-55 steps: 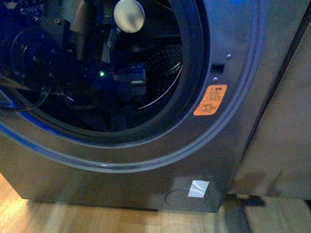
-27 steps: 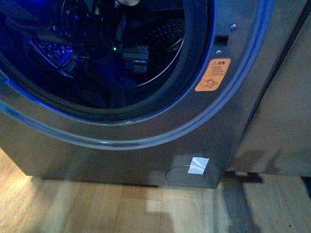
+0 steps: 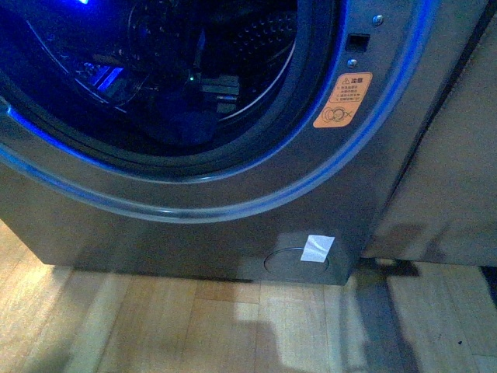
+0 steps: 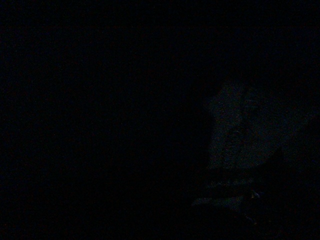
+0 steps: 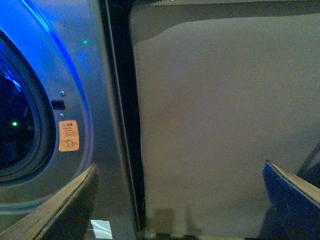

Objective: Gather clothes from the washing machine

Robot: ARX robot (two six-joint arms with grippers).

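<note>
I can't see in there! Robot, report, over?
Right hand open, outside the washing machine. Left hand unclear, camera dark. Clothes not made out in drum.

Left wrist view dark; washing machine [image 3: 194, 233] top beyond front view.

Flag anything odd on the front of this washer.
A white slip is stuck crooked over the round cap low on the washing machine. Nothing else stands out.
</note>
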